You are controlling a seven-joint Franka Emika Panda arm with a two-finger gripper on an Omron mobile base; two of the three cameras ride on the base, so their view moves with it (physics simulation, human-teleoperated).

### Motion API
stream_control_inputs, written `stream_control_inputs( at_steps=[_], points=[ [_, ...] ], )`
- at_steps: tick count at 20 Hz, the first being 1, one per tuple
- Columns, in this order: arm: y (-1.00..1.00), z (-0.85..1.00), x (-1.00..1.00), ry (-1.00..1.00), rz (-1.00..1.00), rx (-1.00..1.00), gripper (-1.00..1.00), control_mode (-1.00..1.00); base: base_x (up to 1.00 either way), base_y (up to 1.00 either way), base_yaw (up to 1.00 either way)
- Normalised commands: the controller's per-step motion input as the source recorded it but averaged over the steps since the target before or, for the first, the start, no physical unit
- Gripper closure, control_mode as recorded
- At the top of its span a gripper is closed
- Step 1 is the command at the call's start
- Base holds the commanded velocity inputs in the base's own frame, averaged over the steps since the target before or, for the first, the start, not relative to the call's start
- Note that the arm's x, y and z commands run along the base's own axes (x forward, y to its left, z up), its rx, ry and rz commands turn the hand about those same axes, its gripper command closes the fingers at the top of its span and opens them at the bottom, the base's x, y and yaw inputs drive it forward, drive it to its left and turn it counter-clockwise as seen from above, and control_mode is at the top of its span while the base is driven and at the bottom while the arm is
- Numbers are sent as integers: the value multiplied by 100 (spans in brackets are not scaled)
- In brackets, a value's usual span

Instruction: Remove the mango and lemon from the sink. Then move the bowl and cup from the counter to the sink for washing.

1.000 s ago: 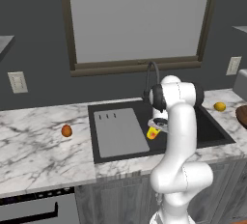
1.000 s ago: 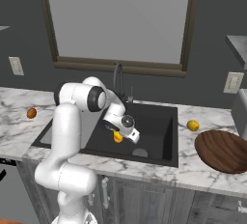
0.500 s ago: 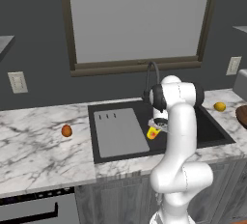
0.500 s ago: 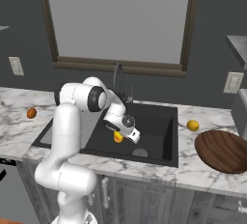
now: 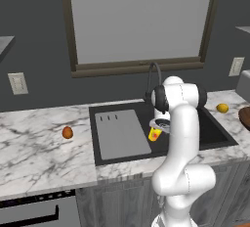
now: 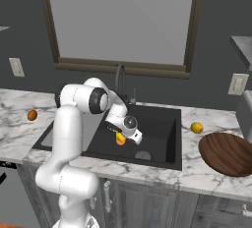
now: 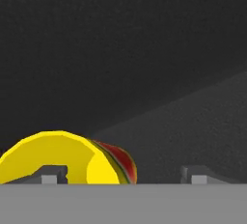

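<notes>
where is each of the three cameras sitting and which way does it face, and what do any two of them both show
Left base view: behind the arm to its left, looking forward and down over the counter and sink; the white arm rises at lower right, the mango lies far left.
Right base view: behind to its right, same scene; arm at lower left, bowl at right.
Hand view: on the hand, facing the dark basin; two finger tips at the bottom beside the cup.
Shared: both base views show the lemon, the faucet and the gripper over the cup.

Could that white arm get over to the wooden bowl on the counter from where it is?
Probably yes: the bowl lies uncovered on the counter right of the sink, with nothing above it, though it's a long swing.
</notes>
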Motion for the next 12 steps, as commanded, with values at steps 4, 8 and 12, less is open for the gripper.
stream_control_inputs(
  at_steps=[4,8,12],
  points=[
    [9,0,0,0,0,0,-100,-100,0,0,0],
    [9,7,0,-1,0,0,-100,-100,0,0,0],
    [6,14,-5,-5,0,0,-100,-100,0,0,0]
  ],
)
